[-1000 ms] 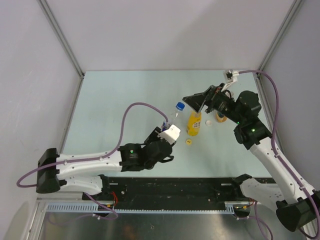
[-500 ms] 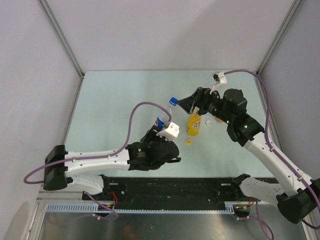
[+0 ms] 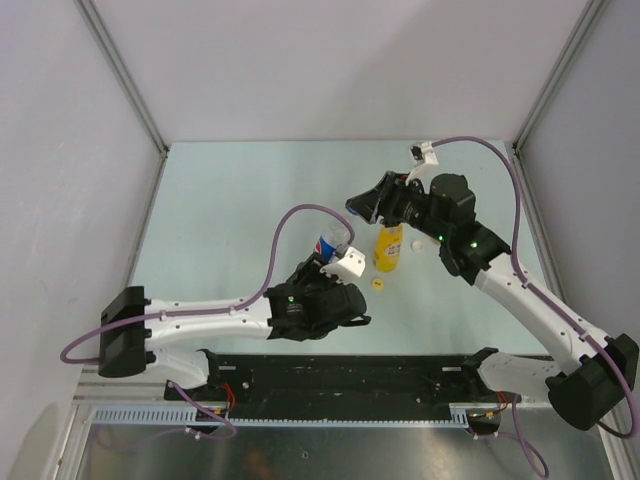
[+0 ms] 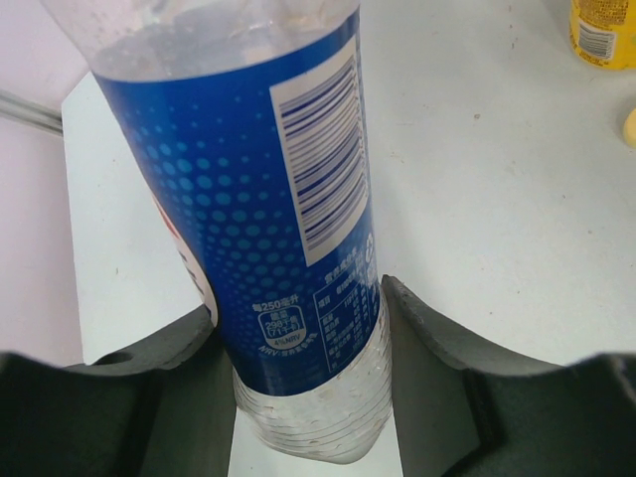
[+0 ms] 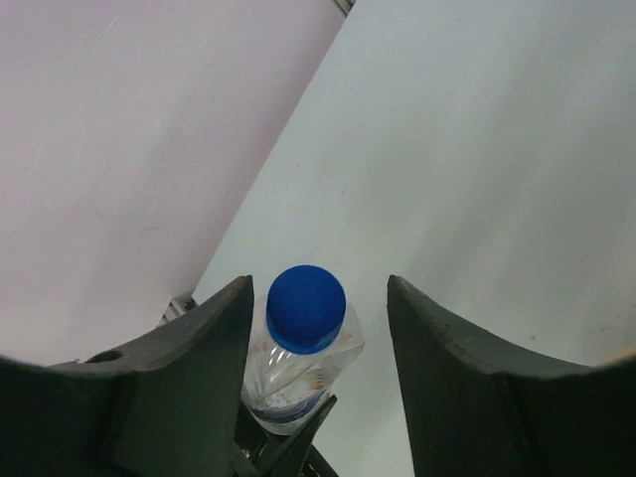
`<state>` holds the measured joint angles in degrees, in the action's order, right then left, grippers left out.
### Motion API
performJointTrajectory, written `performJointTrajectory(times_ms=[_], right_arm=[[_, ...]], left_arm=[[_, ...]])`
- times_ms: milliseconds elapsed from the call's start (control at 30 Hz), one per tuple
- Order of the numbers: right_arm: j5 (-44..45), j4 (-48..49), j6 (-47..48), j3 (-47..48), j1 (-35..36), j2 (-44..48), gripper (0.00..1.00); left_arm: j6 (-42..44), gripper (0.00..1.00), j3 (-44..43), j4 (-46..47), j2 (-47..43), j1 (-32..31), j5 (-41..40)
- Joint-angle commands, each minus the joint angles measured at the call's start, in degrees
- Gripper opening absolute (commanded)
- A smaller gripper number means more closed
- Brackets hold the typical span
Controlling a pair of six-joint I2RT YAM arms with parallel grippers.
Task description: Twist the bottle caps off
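My left gripper (image 4: 303, 348) is shut on the lower body of the clear bottle with a blue label (image 4: 288, 199), holding it tilted off the table. Its blue cap (image 5: 306, 308) sits between the fingers of my right gripper (image 5: 318, 328), which is open. The left finger (image 5: 214, 333) is close beside the cap and the right finger (image 5: 437, 348) stands well clear of it. From above, the right gripper (image 3: 360, 206) covers the top of the bottle (image 3: 326, 243). The yellow bottle (image 3: 388, 248) stands uncapped beside them, with a yellow cap (image 3: 378, 283) and a whitish cap (image 3: 417, 246) on the table.
The yellow bottle (image 4: 604, 30) stands just right of the held bottle. White walls with metal posts (image 3: 120, 70) close in the pale green table (image 3: 230, 190) at the back and sides. The left arm's purple cable (image 3: 290, 225) loops above its wrist.
My right gripper has swung left over the blue cap and its jaws have narrowed around it. The left arm has shifted a little with the bottle still gripped.
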<state>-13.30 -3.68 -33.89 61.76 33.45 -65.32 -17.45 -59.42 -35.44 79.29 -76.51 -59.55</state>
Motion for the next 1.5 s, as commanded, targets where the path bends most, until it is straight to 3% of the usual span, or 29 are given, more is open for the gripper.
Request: performJointTrajectory(times_ms=[0, 167, 300, 367, 500, 600, 733, 933, 1167, 1300, 1467], right_arm=[[0.01, 3.04, -1.62, 2.66, 0.38, -1.43, 0.57], [1.12, 3.07, -2.20, 2.58, 0.36, -2.04, 0.38], [1.54, 3.08, -1.94, 2.62, 0.38, -1.86, 0.07], [1.17, 3.11, -1.35, 2.63, 0.34, -1.64, 0.02], [-0.71, 3.08, 0.93, 2.66, 0.38, -0.87, 0.00], [-2.65, 5.01, 3.06, 2.61, 0.34, -0.38, 0.00], [-4.79, 4.96, 6.24, 2.60, 0.34, 0.83, 0.00], [-10.33, 4.55, 9.97, 2.53, -1.38, 2.71, 0.00], [-25.33, 8.06, 11.00, 1.55, -5.66, 3.99, 0.00], [-35.77, 11.47, 12.02, 0.90, -6.76, 4.40, 0.00], [-48.55, 16.46, 11.99, 0.69, -6.86, 4.67, 0.00]], left_arm=[[-2.36, 0.17, -3.00, -0.08, 0.48, -0.46, -0.57], [-2.17, 0.16, -3.49, -0.59, 1.30, -0.50, -0.27], [-2.40, 0.14, -3.77, -1.16, 1.98, -0.51, -0.22], [-2.85, 0.11, -3.67, -1.22, 2.03, -0.49, -0.09], [-3.60, 0.02, -3.42, -1.02, 1.38, -0.10, 2.74], [-3.36, 0.00, -3.64, -0.65, 0.60, 1.43, 9.49], [-1.10, 0.00, -2.53, 2.13, -2.27, 3.98, 20.47], [5.46, 0.00, 3.85, 14.35, -11.64, 7.49, 42.07], [9.47, 0.07, 11.69, 27.94, -23.25, 10.17, 66.55], [9.56, 0.15, 13.79, 32.63, -27.09, 11.38, 80.20], [8.32, 0.17, 16.46, 40.25, -30.35, 12.65, 94.76]])
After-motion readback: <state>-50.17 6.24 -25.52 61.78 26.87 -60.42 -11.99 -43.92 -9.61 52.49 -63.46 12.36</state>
